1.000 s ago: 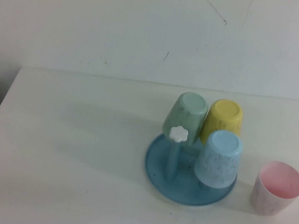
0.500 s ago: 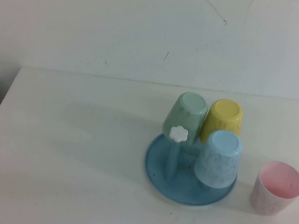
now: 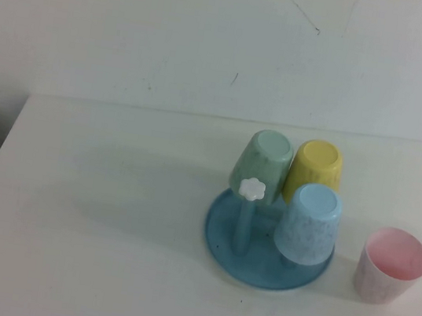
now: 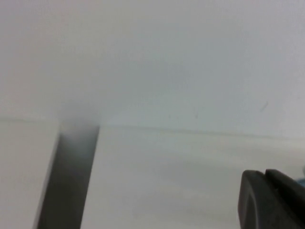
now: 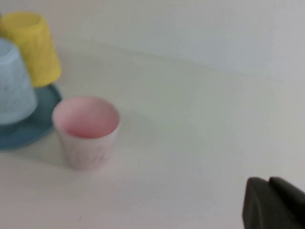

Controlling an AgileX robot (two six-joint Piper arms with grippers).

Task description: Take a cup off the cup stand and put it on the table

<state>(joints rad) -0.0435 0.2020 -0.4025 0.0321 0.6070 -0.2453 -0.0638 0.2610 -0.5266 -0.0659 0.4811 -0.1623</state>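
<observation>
The mint-green speckled cup (image 3: 261,165) hangs upside down and tilted on the cup stand (image 3: 223,235), at the stand's back left. A bare blue peg with a white flower knob (image 3: 252,189) stands in front of it. The stand sits on the white table (image 3: 107,214), right of centre. Neither gripper shows in the high view. My left gripper (image 4: 265,174) is shut and empty above the table, well away from the cups. My right gripper (image 5: 268,182) is shut and empty, to the right of the stand (image 5: 33,126).
A yellow cup (image 3: 315,170) and a light blue cup (image 3: 308,224) also hang upside down on the stand. A pink cup (image 3: 390,266) stands upright on the table right of the stand, also in the right wrist view (image 5: 87,131). A dark gap (image 4: 66,176) marks the table's left edge.
</observation>
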